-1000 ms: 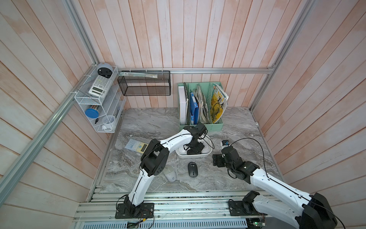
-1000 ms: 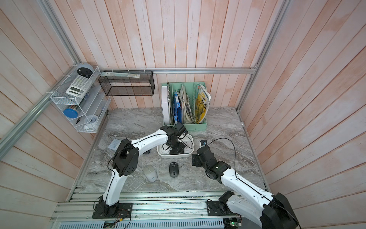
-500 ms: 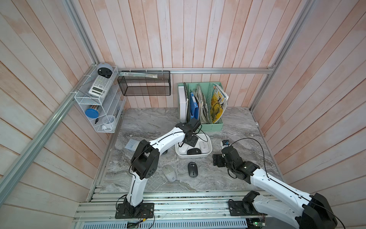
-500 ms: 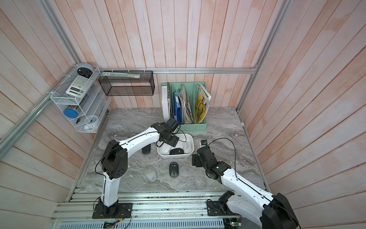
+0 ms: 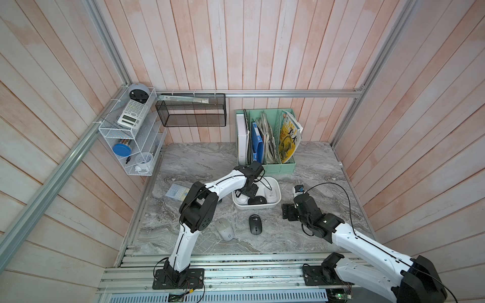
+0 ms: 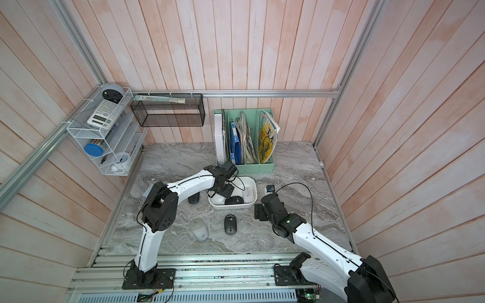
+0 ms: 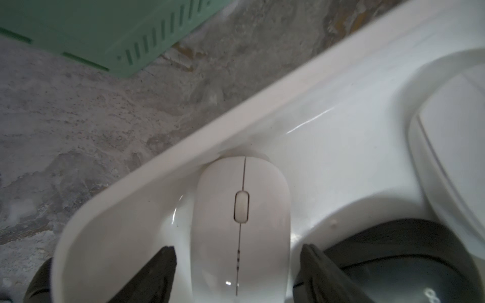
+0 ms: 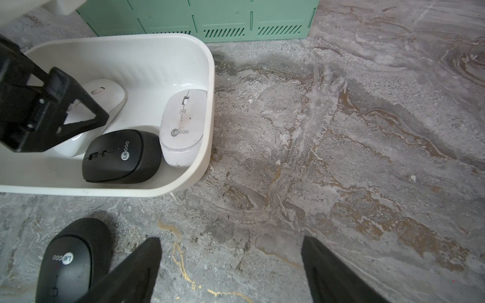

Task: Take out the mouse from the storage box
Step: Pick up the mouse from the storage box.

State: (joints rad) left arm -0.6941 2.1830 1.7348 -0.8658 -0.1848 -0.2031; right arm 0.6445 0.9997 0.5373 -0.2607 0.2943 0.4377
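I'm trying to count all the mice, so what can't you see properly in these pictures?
- Slim white plastic mouse in the shallow white plastic storage box: the left wrist view's edge cuts off its back; in both top views the left gripper covers most of it.
- Dark oval mouse: partly behind the left arm in a top view.
- Small patterned paper card: print too small to read in a top view.

Only narrow gaps separate white mouse [image 7: 240, 223] from storage box [image 7: 183, 147] wall and black mouse [image 7: 393, 262].
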